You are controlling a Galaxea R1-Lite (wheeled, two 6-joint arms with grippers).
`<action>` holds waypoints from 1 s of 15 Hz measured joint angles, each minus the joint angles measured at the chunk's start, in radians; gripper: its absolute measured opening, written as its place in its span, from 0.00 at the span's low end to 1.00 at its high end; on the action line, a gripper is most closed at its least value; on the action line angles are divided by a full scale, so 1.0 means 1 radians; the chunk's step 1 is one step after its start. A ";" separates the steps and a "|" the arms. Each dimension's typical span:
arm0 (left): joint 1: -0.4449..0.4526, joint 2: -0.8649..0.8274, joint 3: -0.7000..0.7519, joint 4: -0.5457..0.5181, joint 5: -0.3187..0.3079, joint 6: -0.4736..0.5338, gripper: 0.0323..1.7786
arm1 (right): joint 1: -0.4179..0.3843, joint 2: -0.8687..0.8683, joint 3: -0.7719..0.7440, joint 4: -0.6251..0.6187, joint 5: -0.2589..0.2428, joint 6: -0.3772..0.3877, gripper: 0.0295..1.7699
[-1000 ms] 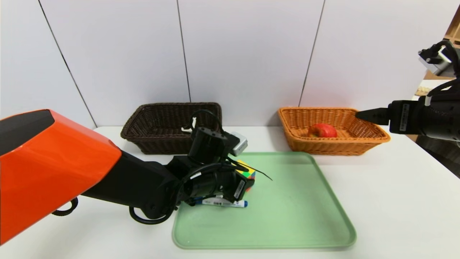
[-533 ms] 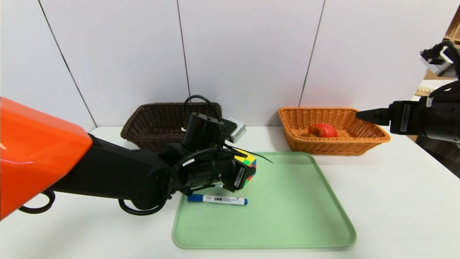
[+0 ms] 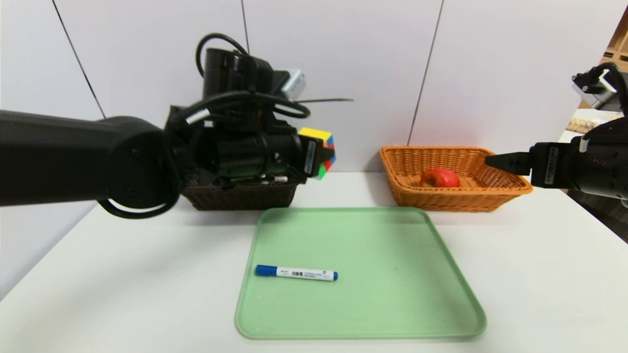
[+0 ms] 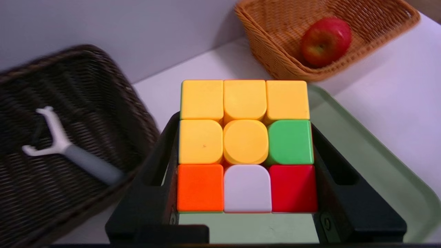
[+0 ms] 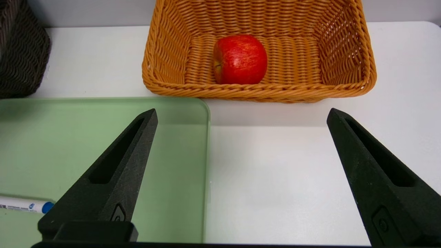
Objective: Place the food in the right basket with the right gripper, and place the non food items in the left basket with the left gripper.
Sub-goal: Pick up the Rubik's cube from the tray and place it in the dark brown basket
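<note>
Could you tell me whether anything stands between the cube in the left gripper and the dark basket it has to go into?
Nothing visible does. The left gripper holds the cube lifted beside the dark basket, above its rim. Only a small white-and-grey tool lies inside, leaving room.

The right gripper (image 5: 241, 117) hangs with its two black fingers (image 5: 113, 172) spread wide over the white table (image 5: 275, 179). Beyond them an orange basket (image 5: 165, 58) holds a red apple (image 5: 240, 59). A green tray (image 5: 103, 117) lies beside it, with a marker (image 5: 26, 205) on it, and a dark basket (image 5: 20, 51) shows at the edge
</note>
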 joint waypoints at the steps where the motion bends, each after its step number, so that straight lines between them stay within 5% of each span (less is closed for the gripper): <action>1: 0.043 -0.006 -0.049 0.042 0.003 0.000 0.55 | 0.000 0.001 0.003 -0.011 0.001 0.000 0.96; 7: 0.315 0.111 -0.223 0.110 -0.001 0.009 0.55 | -0.001 -0.001 0.016 -0.015 0.001 0.001 0.96; 15: 0.399 0.305 -0.321 0.193 0.003 0.036 0.55 | -0.001 -0.014 0.031 -0.019 0.013 0.002 0.96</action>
